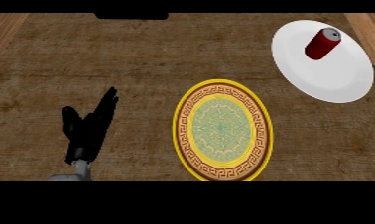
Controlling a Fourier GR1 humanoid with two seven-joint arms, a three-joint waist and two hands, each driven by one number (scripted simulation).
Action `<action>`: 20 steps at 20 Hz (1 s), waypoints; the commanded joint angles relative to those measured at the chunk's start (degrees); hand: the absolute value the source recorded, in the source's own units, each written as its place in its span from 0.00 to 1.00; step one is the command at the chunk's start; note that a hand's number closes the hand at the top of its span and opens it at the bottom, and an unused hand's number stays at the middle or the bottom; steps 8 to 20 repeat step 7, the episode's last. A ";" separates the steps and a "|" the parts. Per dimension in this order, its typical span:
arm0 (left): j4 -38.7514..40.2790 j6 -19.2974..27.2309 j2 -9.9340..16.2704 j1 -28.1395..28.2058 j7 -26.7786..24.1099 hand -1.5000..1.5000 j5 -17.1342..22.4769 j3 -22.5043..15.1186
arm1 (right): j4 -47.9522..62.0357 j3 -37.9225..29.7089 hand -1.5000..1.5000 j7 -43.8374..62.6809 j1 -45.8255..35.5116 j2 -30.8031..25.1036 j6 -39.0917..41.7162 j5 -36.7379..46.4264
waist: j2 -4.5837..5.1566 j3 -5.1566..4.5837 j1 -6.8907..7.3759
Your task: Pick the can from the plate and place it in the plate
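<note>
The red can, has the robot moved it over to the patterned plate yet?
Not yet. The red can sits on the white plate at the upper right. The patterned plate holds nothing. The left hand is open and holds nothing; the right hand is out of view. Picking up and placing both remain.

Head cam, steep down onto counter (110, 59).

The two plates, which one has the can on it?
The plain white plate at the far right holds the red can; the yellow patterned plate holds nothing.
</note>
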 commanded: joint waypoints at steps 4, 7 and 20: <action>0.67 -1.84 0.16 3.05 -0.63 0.50 1.00 0.81 | -1.24 1.87 0.00 -0.45 2.48 -0.60 0.20 0.32 | 0.02 -0.26 -0.27; -2.23 -1.63 0.21 2.23 3.15 0.50 1.95 1.41 | -3.06 2.27 0.00 -2.83 5.68 2.20 -1.60 -0.51 | -0.13 -0.30 -0.61; -2.23 -1.63 0.21 2.23 3.15 0.50 1.95 1.41 | -3.06 2.27 0.00 -2.83 5.68 2.20 -1.60 -0.51 | -0.13 -0.30 -0.61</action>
